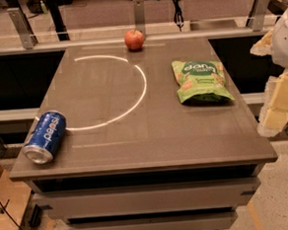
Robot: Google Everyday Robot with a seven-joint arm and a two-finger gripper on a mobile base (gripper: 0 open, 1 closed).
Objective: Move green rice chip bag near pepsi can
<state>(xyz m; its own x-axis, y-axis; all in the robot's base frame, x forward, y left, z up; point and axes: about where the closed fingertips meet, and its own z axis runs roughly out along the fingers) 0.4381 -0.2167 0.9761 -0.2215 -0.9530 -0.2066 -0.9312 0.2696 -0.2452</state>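
Note:
The green rice chip bag (201, 81) lies flat on the right half of the brown table (135, 137), with its dark green label toward the far side. The pepsi can (45, 136) lies on its side at the table's front left corner, with its silver top toward the front edge. My gripper (280, 100) is at the right edge of the view, off the table's right side, to the right of the bag and not touching it. It holds nothing that I can see.
A red apple (134, 39) stands at the far edge of the table, near the middle. A bright ring of reflected light curves across the tabletop between the can and the bag. A railing with metal posts runs behind the table.

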